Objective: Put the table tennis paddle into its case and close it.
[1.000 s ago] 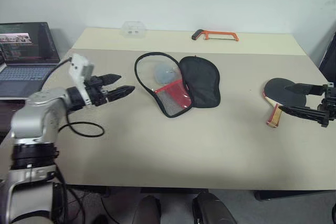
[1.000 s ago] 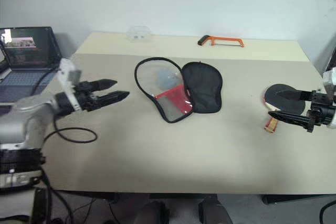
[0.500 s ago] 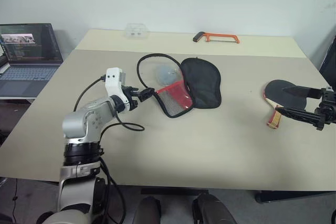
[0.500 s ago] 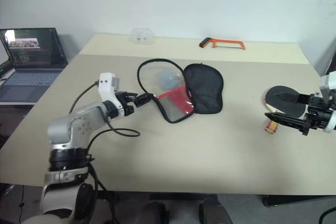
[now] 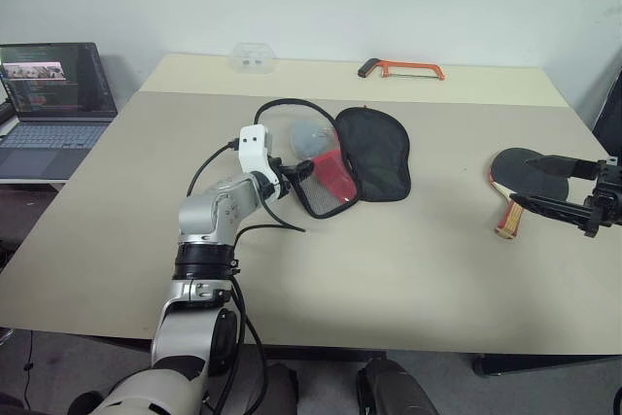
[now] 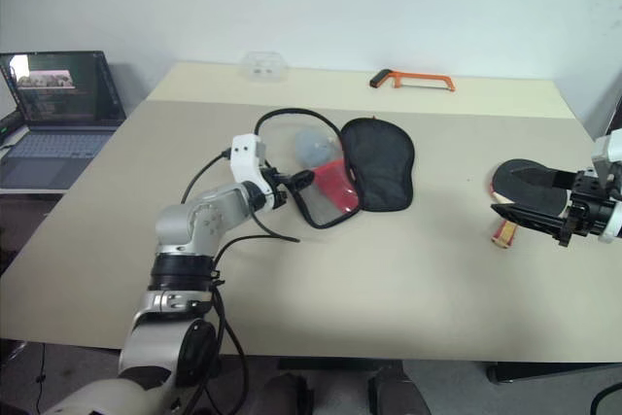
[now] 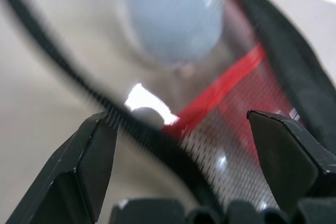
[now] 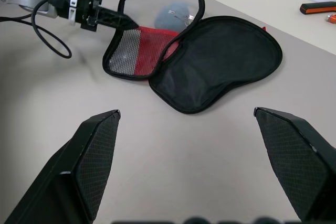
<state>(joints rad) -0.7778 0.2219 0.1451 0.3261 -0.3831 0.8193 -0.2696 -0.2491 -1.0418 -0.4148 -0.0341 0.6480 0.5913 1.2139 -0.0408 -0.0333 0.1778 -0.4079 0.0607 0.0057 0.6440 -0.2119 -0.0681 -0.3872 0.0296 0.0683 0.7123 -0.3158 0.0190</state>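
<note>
Left wrist view puts the left gripper [image 7: 181, 153] right at the open case [image 7: 247, 124], its two black fingers [image 7: 89, 161] spread wide on either side of the black zipped rim, with the red band and mesh pocket just beyond and nothing caught between them. From where the head camera looks, that left gripper [image 5: 299, 172] reaches across the middle of the surface [image 5: 389, 269], its tips at the edge of the case [image 5: 369, 155] that faces the laptop side. The case lies unzipped and folded open, one black half flat to the right, the clear half showing a pale grey shape inside. Over by the right edge of the surface, the right gripper [image 5: 559, 187] hangs released, fingers wide apart, above the table tennis paddle [image 5: 520, 177], which lies flat with its wooden handle toward the near edge. An orange hacksaw [image 5: 400, 68] rests along the far edge, a laptop [image 5: 53, 94] sits off to the left.
</note>
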